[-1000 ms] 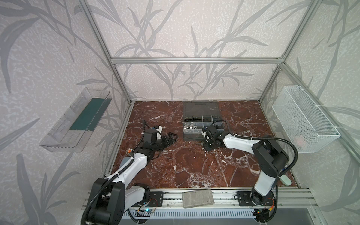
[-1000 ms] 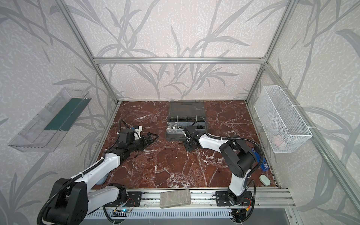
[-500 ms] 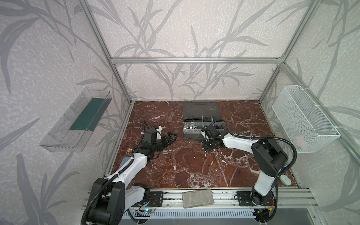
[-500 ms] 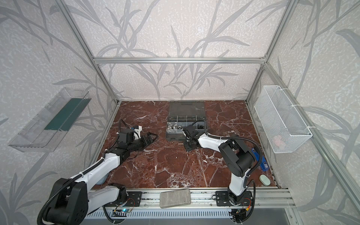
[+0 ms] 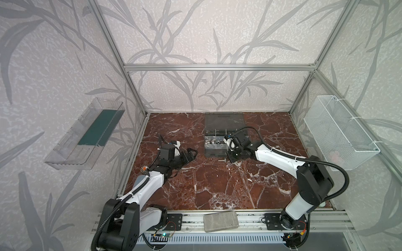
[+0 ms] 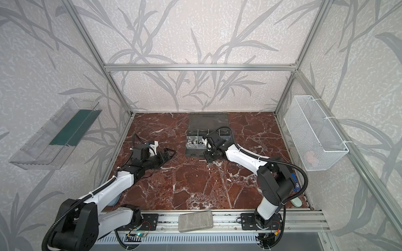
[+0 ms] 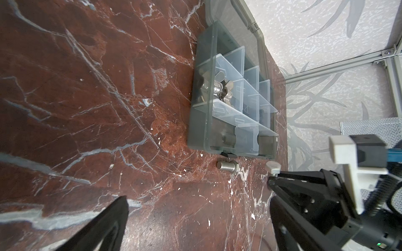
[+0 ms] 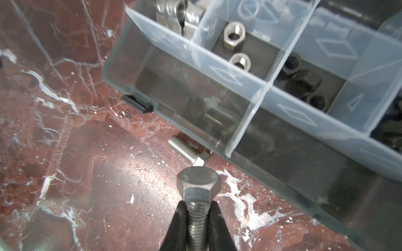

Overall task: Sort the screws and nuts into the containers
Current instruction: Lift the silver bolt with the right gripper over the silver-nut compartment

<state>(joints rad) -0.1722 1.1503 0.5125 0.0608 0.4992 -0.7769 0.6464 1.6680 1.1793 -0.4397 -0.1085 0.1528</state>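
Observation:
My right gripper is shut on a silver hex-head screw, gripped by its threads with the head past the fingertips, just in front of the grey organizer case. In both top views that gripper sits low at the case's front right. A second silver screw lies on the marble against the case's front wall. The containers hold silver wing nuts, silver hex nuts and black nuts. My left gripper stands open and empty, left of the case.
The case's smoky lid lies open toward the back wall. A white wire basket hangs on the right wall and a clear tray with a green base on the left wall. A grey block rests on the front rail.
The right gripper has closed on the silver screw in front of the case. The left arm has stayed still.

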